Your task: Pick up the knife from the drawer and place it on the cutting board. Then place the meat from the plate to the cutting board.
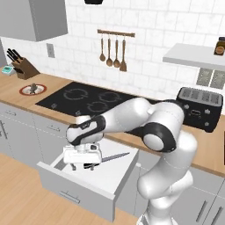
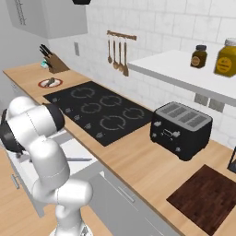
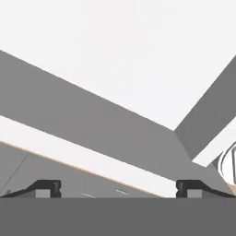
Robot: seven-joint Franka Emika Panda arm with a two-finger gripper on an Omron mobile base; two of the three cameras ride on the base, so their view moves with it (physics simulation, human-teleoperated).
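The arm folds low, its end effector (image 1: 79,166) spread wide and grasping nothing over the open drawer (image 1: 83,186), where the knife (image 1: 115,156) lies. On the wooden tabletop (image 2: 138,161), the meat (image 1: 33,87) sits on the plate (image 1: 23,91) beside the stove (image 2: 99,110); the cutting board (image 2: 207,196) lies past the toaster (image 2: 182,129).

Knife (image 1: 115,156): handle visible below the gripper (image 1: 82,166), blade pokes out to its right; contact between fingers and handle can't be told. Far right of the gripper, cutting board (image 2: 208,197) cut off by the picture's right edge. Meat (image 1: 32,88), far left, too small to make out.
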